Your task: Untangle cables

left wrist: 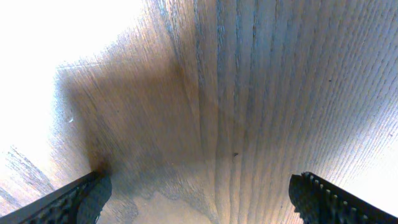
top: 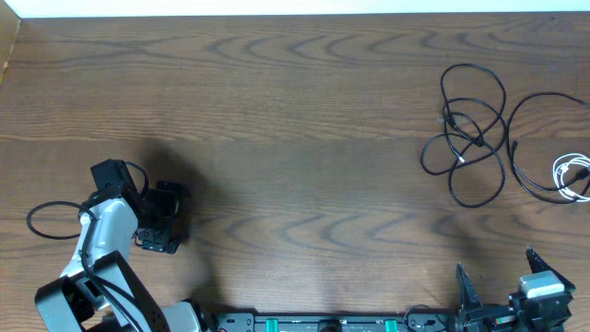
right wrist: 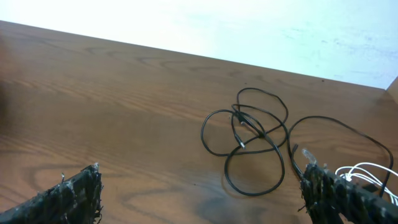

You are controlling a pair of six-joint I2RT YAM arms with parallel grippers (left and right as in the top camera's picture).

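Underneath everything, surface (top: 295, 138): brown wood across your whole view.
Left end effector (left wrist: 199, 186): jaws spread wide, empty, near-left.
Right end effector (right wrist: 200, 180): jaws spread wide, empty, near-right.
Black cables (top: 466, 131): tangled loops, far right.
White cable (top: 564, 166): coiled at right edge, against a black loop.

I see the white cable (top: 557, 170) cut off by the overhead view's right edge, and in the right wrist view partly hidden behind a finger (right wrist: 336, 193) of my right gripper (right wrist: 199, 173).

The table (top: 277, 111) is brown grained wood with a faint sheen; the thin cables (top: 466, 129) look smooth and plastic-coated.
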